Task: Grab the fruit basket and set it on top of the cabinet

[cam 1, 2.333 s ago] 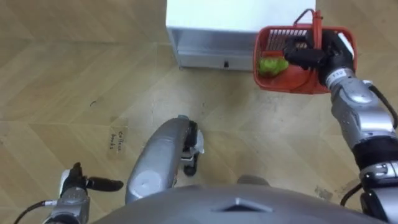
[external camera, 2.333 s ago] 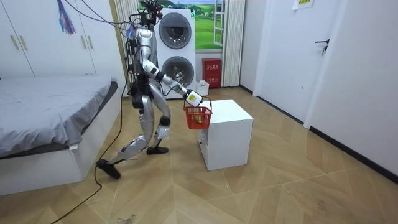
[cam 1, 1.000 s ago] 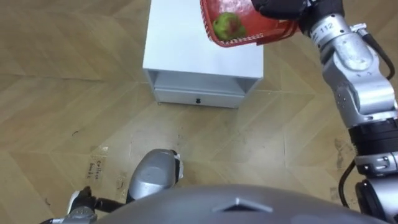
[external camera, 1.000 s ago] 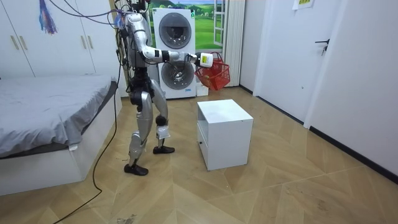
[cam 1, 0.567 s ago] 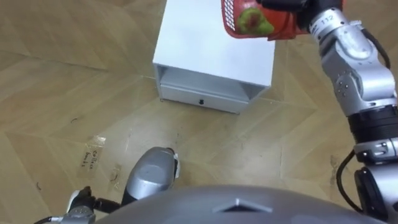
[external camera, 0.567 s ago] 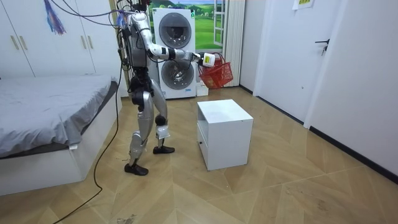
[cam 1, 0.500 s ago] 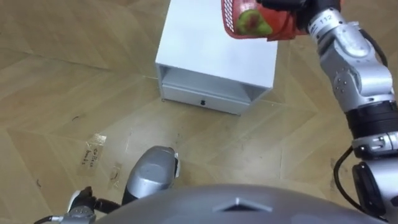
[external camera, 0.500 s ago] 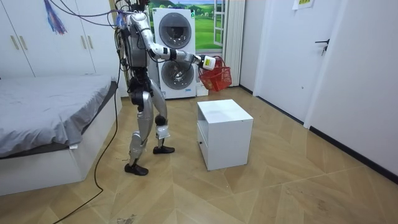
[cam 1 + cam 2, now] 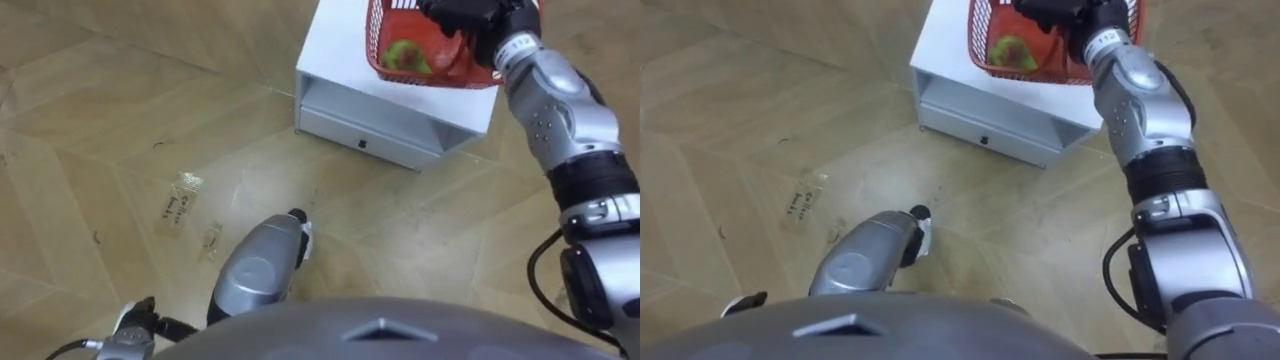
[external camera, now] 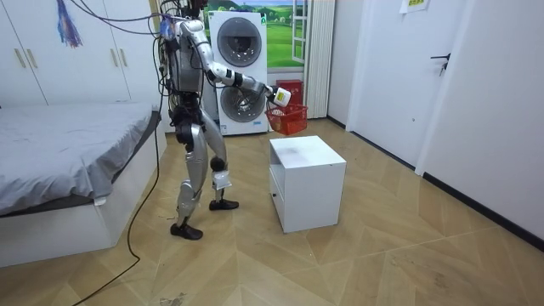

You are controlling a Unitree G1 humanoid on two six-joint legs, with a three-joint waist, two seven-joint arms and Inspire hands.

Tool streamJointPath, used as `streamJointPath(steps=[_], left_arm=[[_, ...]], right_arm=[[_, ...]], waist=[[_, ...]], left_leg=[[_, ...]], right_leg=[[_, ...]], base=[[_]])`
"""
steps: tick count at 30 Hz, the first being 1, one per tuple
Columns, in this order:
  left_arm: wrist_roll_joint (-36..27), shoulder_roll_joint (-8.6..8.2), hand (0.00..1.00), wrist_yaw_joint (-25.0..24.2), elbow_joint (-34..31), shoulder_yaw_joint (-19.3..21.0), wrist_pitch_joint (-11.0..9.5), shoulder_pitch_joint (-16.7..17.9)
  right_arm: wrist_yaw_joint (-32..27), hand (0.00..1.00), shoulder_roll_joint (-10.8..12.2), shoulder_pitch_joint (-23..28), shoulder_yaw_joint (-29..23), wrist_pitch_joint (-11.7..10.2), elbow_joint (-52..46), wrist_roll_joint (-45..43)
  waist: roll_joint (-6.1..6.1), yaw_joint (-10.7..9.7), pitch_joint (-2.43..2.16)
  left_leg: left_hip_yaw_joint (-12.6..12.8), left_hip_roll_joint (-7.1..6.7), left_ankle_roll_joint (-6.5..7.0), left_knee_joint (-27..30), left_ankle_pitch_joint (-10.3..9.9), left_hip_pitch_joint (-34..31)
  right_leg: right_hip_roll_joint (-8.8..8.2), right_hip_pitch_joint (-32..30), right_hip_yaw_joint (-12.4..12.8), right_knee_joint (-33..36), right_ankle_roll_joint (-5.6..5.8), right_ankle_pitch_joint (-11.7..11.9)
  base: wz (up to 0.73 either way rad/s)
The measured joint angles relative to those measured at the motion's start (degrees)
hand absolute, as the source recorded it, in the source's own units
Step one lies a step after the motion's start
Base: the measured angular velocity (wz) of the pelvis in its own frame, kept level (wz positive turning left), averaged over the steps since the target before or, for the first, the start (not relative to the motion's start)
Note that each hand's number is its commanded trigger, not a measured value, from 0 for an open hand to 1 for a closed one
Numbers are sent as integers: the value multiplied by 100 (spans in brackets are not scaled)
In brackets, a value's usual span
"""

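Above the far right corner of the white cabinet [image 9: 340, 52], the red fruit basket [image 9: 445, 72] hung in the air, and the right hand [image 9: 468, 18] was closed round its top part. It seemed a little tilted, so I judged the green fruit [image 9: 404, 55] could roll out, or a careless lowering could knock it on the cabinet's edge. The left hand [image 9: 135, 335] was at the lower left. From above, the eye views gave the fruit and the grip; the room view gave the clear gap under the basket
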Motion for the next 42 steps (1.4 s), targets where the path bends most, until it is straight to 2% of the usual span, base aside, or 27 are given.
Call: streamJointPath(steps=[5, 8, 11, 12, 13, 14, 15, 16, 17, 18, 20, 21, 22, 23, 24, 25, 26, 31, 35, 40, 41, 42], left_arm=[[1, 22, 0, -20, 0, -50, -18, 28], [-3, 35, 0, -93, 60, -40, -110, 40], [-10, 41, 0, -116, 206, -75, -224, 26], [-22, 42, 0, -107, 251, -77, -260, 30], [-35, 52, 0, -99, 261, -74, -264, 12], [-62, 60, 0, -93, 251, -74, -274, 2], [-153, 90, 0, -82, 236, -123, -311, -65], [-242, 120, 0, -81, 227, -152, -364, -155], [-243, 121, 0, -80, 224, -159, -409, -191], [-245, 133, 0, -82, 235, -234, -467, -296], [-296, 157, 0, -80, 219, -342, -516, -374], [-325, 152, 0, -77, 204, -417, -528, -377], [-356, 148, 0, -78, 205, -493, -522, -377], [-357, 147, 0, -80, 212, -496, -523, -377], [-364, 154, 0, -73, 219, -492, -517, -374], [-397, 160, 0, -39, 222, -491, -517, -369], [-408, 153, 0, -23, 229, -492, -516, -368], [-468, 180, 0, 4, 299, -489, -510, -178], [-469, 179, 0, -41, 308, -489, -508, -112], [-484, 179, 0, -66, 338, -491, -509, -114], [-484, 179, 0, -83, 344, -491, -509, -114], [-481, 176, 0, -120, 348, -490, -509, -114]], right_arm=[[-19, 100, 28, -1, 1, 6, 496, 119], [4, 100, 31, 0, -1, 2, 498, 134], [36, 100, 93, 52, 2, -30, 528, 160], [141, 100, 104, 112, 8, -40, 537, 139], [185, 100, 131, 134, 8, -55, 622, 127], [183, 100, 149, 134, 10, -56, 667, 127], [196, 100, 182, 137, 9, -69, 698, 127], [246, 100, 198, 134, 5, -94, 708, 131], [268, 100, 194, 133, 3, -109, 718, 127], [318, 100, 184, 125, 3, -156, 806, 108], [387, 100, 185, 125, 8, -167, 976, 99], [379, 100, 183, 127, 8, -166, 1034, 99], [378, 100, 174, 127, 7, -166, 1073, 116], [376, 100, 171, 127, 7, -166, 1085, 119], [376, 100, 166, 126, 7, -167, 1086, 124], [381, 100, 143, 125, -3, -169, 1087, 125], [387, 100, 117, 124, -4, -172, 1090, 125], [417, 100, 71, 124, -8, -215, 1189, 199], [417, 100, 51, 123, -11, -303, 1188, 389], [416, 100, -9, 101, -39, -351, 1188, 398], [416, 24, -9, 94, -39, -360, 1189, 398], [420, 0, -9, 59, -47, -364, 1194, 396]], waist=[[6, 2, -2], [-17, -7, -19], [-11, -15, -18], [5, -54, -12], [68, -35, 16], [92, -23, 10], [145, -58, 34], [217, -59, 61], [236, -67, 60], [303, -107, 46], [405, -161, 38], [458, -168, 36], [499, -173, 32], [504, -172, 31], [510, -189, 27], [515, -210, 23], [520, -210, 26], [557, -206, 21], [558, -212, 20], [569, -222, 25], [572, -221, 27], [589, -231, 36]], left_leg=[[31, -178, 90, -29, 9, -102], [161, -259, 203, 58, -105, -117], [301, -333, 366, 214, -270, -6], [336, -386, 439, 300, -377, 92], [348, -388, 485, 382, -488, 221], [343, -374, 502, 413, -552, 260], [293, -364, 533, 434, -608, 341], [258, -354, 570, 437, -637, 371], [245, -348, 582, 438, -643, 380], [245, -337, 611, 431, -643, 393], [255, -337, 662, 424, -651, 443], [260, -337, 679, 403, -664, 473], [262, -337, 682, 355, -665, 504], [264, -337, 682, 323, -665, 522], [251, -337, 678, 299, -667, 532], [223, -340, 667, 265, -672, 548], [211, -337, 661, 238, -671, 570], [92, -258, 601, -166, -631, 976], [62, -229, 595, -321, -628, 1133], [23, -230, 596, -343, -628, 1103], [22, -230, 596, -355, -628, 1105], [19, -231, 596, -365, -628, 1091]], right_leg=[[-224, -174, -6, 164, 97, -105], [-336, -138, 43, 264, 191, -146], [-585, -319, 201, 1003, 201, -134], [-738, -473, 383, 1568, 162, -66], [-819, -667, 560, 2105, 121, 155], [-840, -785, 651, 2345, 75, 312], [-887, -1007, 774, 2802, -40, 584], [-859, -1266, 866, 3031, -34, 577], [-851, -1392, 892, 3085, -10, 528], [-770, -1686, 974, 3061, 17, 433], [-624, -1959, 1055, 2581, 15, 330], [-503, -2030, 1100, 2027, 5, 336], [-376, -2085, 1167, 1471, -43, 396], [-324, -2091, 1167, 1217, -89, 452], [-209, -2089, 1195, 908, -121, 672], [-145, -2004, 1201, 720, -163, 1045], [-129, -1971, 1152, 663, -160, 1184], [40, -1449, 1012, 95, -169, 1324], [112, -1256, 1003, -142, -153, 1366], [100, -1256, 864, -221, -149, 1364], [100, -1257, 862, -224, -149, 1364], [101, -1271, 860, -227, -149, 1364]], base=[[7], [-3], [-11], [-9], [-10], [-13], [-10], [-3], [3], [11], [9], [-3], [-8], [0], [12], [16], [16], [2], [1], [4], [0], [0]])
